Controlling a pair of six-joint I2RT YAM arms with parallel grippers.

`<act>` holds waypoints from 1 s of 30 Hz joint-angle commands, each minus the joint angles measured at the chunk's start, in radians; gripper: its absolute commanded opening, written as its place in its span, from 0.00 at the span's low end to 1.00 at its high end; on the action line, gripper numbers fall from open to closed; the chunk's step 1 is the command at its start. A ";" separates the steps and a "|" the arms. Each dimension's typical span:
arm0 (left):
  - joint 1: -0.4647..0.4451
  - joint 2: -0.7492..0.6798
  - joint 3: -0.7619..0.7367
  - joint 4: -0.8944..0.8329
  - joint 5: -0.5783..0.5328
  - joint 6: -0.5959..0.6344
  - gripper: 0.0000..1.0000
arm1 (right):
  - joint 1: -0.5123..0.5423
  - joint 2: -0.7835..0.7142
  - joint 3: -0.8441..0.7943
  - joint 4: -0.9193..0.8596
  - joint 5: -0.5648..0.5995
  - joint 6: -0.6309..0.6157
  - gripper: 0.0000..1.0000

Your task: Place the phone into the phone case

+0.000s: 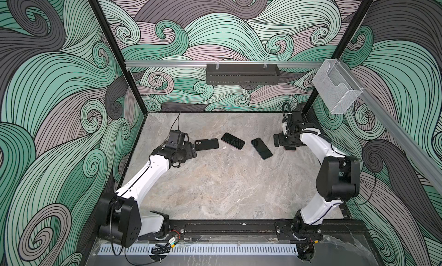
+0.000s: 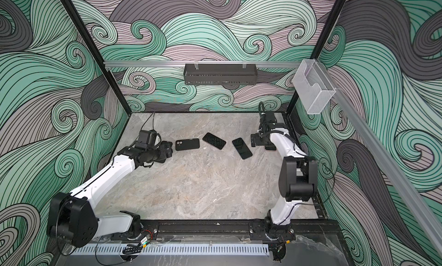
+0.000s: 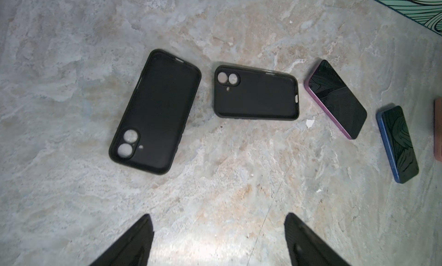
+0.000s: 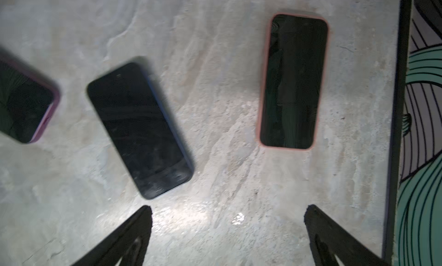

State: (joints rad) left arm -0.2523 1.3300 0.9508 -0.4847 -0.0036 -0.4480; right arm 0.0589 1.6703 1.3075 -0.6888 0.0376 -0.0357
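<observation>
We see the pink phone (image 3: 438, 133) cut off at the left wrist view's edge, and in both top views the right arm (image 1: 313, 142) hides most of it. The right wrist view crops the purple phone (image 4: 24, 104) and blurs the blue phone (image 4: 140, 131). The left arm (image 1: 177, 152) hides one case (image 3: 155, 111) from above.

Black flexible phone cases, empty, camera cut-outs visible: 2. First case (image 3: 155, 111), second case (image 3: 256, 93).
Flat rectangular phones, dark screens up: 3. Purple-edged phone (image 3: 337, 98), blue-edged phone (image 3: 399, 144), pink-edged phone (image 4: 294, 82).
</observation>
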 commanded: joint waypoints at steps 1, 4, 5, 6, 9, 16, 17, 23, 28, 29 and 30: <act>0.015 0.078 0.068 0.038 0.019 0.061 0.84 | 0.035 -0.109 -0.097 0.149 -0.081 0.037 0.99; 0.022 0.179 0.153 -0.018 0.035 0.082 0.81 | 0.056 -0.200 -0.176 0.208 -0.140 0.045 0.99; 0.022 0.210 0.178 -0.028 0.039 0.087 0.78 | 0.060 -0.226 -0.198 0.224 -0.168 0.044 0.99; 0.024 0.234 0.198 -0.035 0.042 0.090 0.77 | 0.064 -0.251 -0.221 0.241 -0.208 0.042 0.99; 0.025 0.314 0.253 -0.038 0.038 0.085 0.69 | 0.081 -0.313 -0.284 0.301 -0.298 0.048 0.99; 0.025 0.459 0.360 -0.061 0.001 0.069 0.61 | 0.161 -0.421 -0.363 0.370 -0.382 0.029 0.99; 0.025 0.477 0.372 -0.064 -0.002 0.067 0.59 | 0.172 -0.434 -0.371 0.372 -0.394 0.028 0.99; 0.025 0.584 0.456 -0.093 -0.038 0.055 0.48 | 0.233 -0.493 -0.392 0.351 -0.430 0.006 0.99; 0.025 0.671 0.526 -0.121 -0.064 0.043 0.40 | 0.262 -0.533 -0.393 0.310 -0.423 -0.010 0.99; 0.025 0.683 0.536 -0.123 -0.068 0.042 0.38 | 0.266 -0.539 -0.396 0.310 -0.423 -0.009 0.99; 0.026 0.695 0.543 -0.124 -0.070 0.040 0.37 | 0.269 -0.544 -0.396 0.309 -0.424 -0.009 0.99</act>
State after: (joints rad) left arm -0.2356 1.9911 1.4525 -0.5610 -0.0422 -0.3969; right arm 0.3164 1.1477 0.9230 -0.3630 -0.3672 -0.0219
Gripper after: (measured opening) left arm 0.378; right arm 0.992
